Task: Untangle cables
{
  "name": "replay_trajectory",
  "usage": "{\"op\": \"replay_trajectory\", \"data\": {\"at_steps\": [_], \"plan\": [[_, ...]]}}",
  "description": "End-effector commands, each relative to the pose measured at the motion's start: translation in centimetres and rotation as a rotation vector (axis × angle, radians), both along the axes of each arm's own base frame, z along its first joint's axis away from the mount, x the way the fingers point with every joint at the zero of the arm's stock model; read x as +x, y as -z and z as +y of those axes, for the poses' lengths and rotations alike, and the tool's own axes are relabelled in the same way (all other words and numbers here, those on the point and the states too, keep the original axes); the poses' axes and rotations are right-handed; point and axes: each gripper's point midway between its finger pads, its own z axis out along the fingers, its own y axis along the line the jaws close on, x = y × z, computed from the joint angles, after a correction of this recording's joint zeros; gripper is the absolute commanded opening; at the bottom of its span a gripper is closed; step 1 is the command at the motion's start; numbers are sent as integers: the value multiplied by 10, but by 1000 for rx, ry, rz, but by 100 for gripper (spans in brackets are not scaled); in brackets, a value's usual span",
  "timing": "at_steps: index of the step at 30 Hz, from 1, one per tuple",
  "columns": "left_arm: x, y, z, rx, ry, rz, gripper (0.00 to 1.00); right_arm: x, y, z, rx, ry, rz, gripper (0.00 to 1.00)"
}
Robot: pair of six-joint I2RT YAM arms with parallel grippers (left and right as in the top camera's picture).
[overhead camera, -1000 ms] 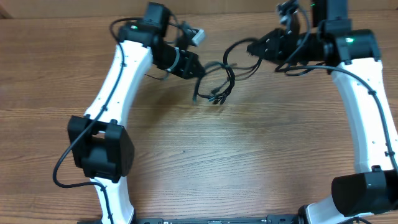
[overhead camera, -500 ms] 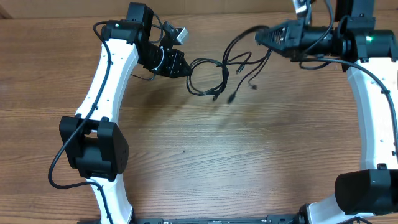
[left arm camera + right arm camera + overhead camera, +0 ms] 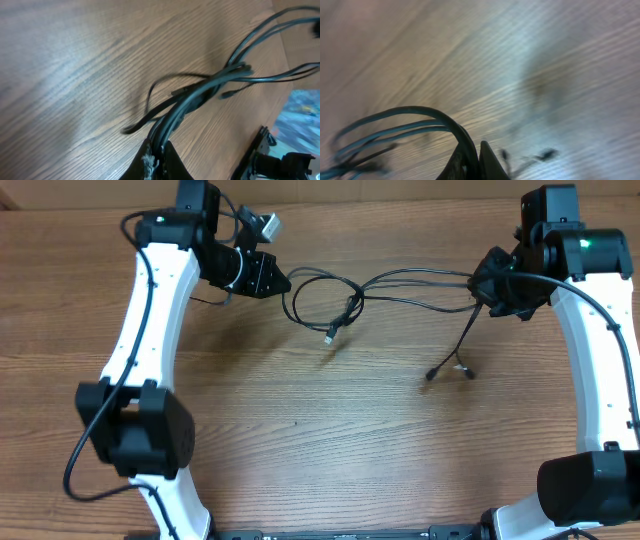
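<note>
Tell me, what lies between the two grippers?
In the overhead view, thin black cables stretch from the left gripper to the right gripper, both shut on them, tangled nearer the left.

Black cables point(image 3: 400, 280), brown wood-grain table point(image 3: 330, 430), white arms point(image 3: 150, 320)

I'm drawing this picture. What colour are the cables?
The cables are black; the overhead view shows it best.

Overhead evenly lit & sharp; wrist views blurred, esp. right, w/ pale glare on table point(image 3: 545, 45).
</note>
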Motion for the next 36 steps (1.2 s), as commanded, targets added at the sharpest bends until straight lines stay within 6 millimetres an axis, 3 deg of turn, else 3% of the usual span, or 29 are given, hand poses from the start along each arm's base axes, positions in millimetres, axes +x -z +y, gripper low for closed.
{"op": "replay_trajectory", "data": {"at_steps": [1,5,9,14,16,20,24,28,31,36], "plan": [[-9,-47,15,47,-27,-145,4,-6,9,-6,-48,-8,26,4],[-13,-64,33,132,-123,-182,4,-15,18,0,-47,-58,66,4],[-15,-62,53,229,-235,-155,4,-15,18,1,-42,-64,66,4],[-33,-45,45,249,-199,-50,13,-14,16,18,20,-122,49,4],[-38,-28,31,266,-153,8,13,-9,11,43,87,-234,4,4],[-34,-13,26,272,-136,48,14,-8,4,74,143,-366,-44,4],[-31,-6,22,271,-101,45,29,-9,1,85,166,-413,-59,4],[-31,-5,0,227,40,-24,50,-11,-8,100,254,-501,-95,4],[-29,-4,-19,195,123,-75,64,-14,-31,116,353,-612,-168,4],[-24,5,-39,169,196,-108,75,-24,-83,135,437,-779,-315,4]]}}
